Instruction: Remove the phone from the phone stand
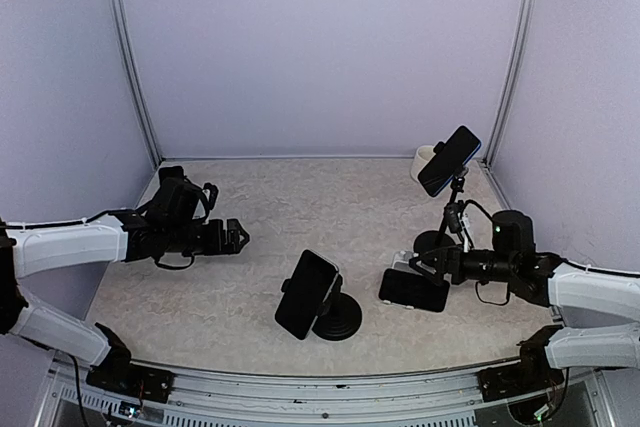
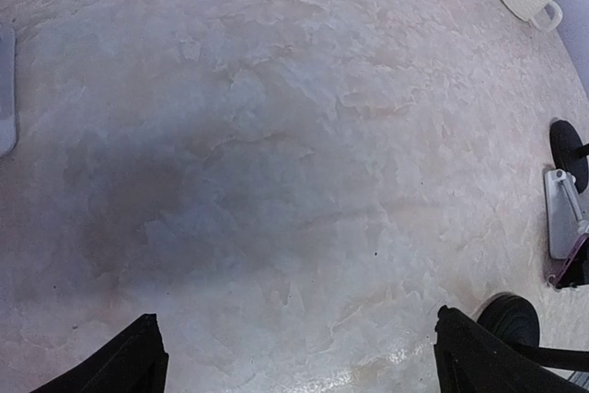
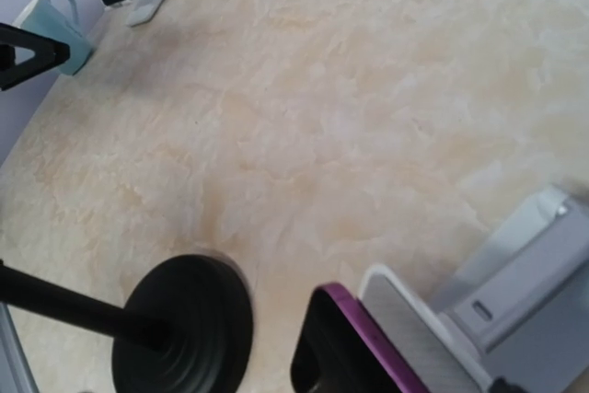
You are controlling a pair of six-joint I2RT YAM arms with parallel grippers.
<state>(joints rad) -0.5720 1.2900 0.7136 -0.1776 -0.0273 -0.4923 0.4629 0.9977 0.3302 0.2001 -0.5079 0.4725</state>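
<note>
**Four phones out, right arm is parked on the low one**

The table (image 1: 260, 207) carries four stands. The left arm sits at mid-left of the overhead shot. Its left gripper (image 1: 236, 237) is spread wide with nothing between its fingers (image 2: 129, 361), well apart from everything.

The right arm comes in from the lower right, and the right gripper (image 1: 420, 265) hangs just above the phone (image 1: 412, 291). I honestly can't tell how far open it is, or whether it's touching.

That phone lies landscape, leaning back on the little white phone stand (image 3: 525, 273), right of centre in the overhead view. I'm guessing it's the target since it's closest.

My take: it's rigid, lightish, slick on the glass and breakable if dropped. I'd pinch across the long edges, where the purple-rimmed case (image 3: 336, 347) should give some grip. The stand looks light and may tag along.

The rest:
- a tripod-mounted phone (image 1: 449, 160), upper right
- a phone on a round base (image 1: 306, 293), centre
- a phone on another white stand, behind the left arm
- a mug (image 1: 424, 161), at the back
</note>
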